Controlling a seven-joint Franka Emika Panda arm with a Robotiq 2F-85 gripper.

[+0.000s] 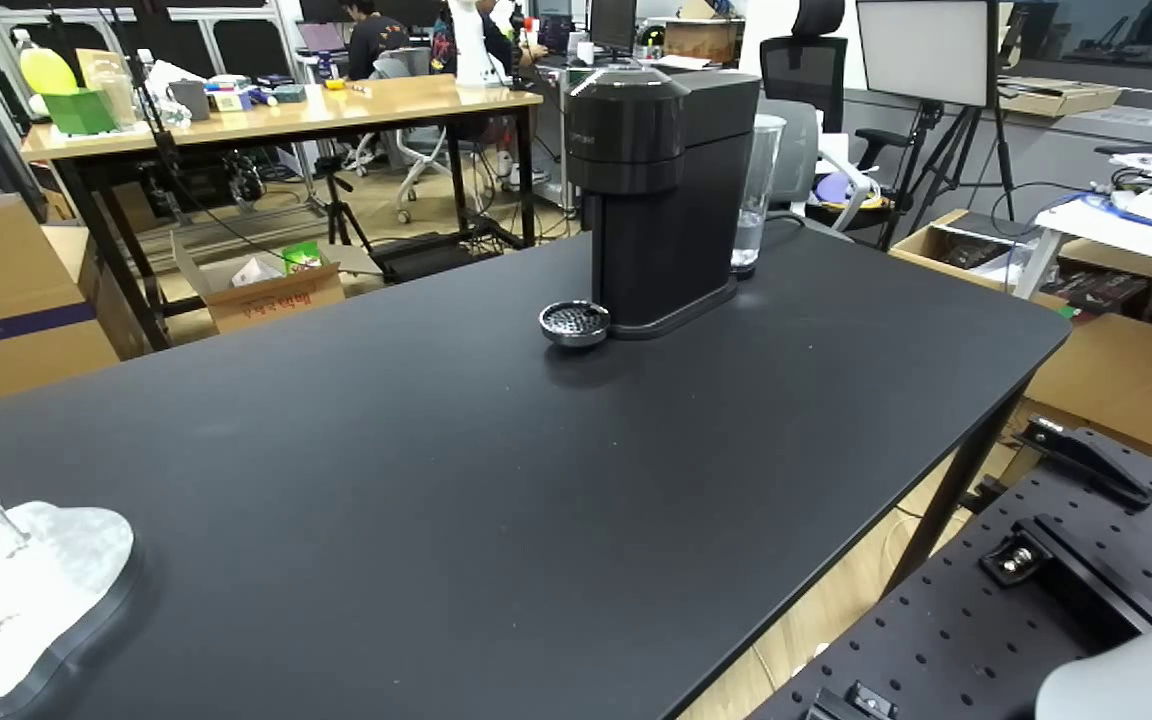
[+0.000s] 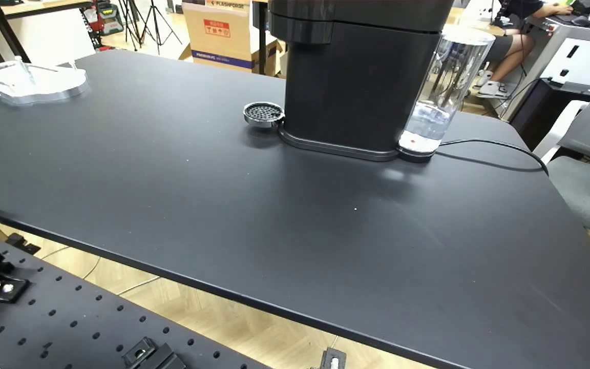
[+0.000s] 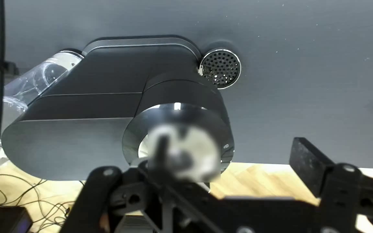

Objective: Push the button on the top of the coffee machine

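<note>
Coffee machine (image 2: 356, 87) cut off on top in an exterior view, its round head (image 3: 186, 119) and one of the jaws partly blurred in the wrist view, clear tank (image 1: 757, 190) partly hidden behind the machine, pale plate (image 1: 46, 590) cropped at left

Nearest your gripper (image 3: 233, 155), you have the coffee machine (image 3: 73, 145): smooth, matt, plastic-looking body, glossy lid (image 3: 227, 137). Beyond your gripper, the drip tray (image 3: 223, 68) shows a chrome-like rim; the tank (image 3: 40, 79) looks glossy, clear plastic; the tabletop (image 3: 303, 97) is smooth, matt.

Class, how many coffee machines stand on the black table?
1: the machine stands on the table between its drip tray and tank. No others show.
</note>
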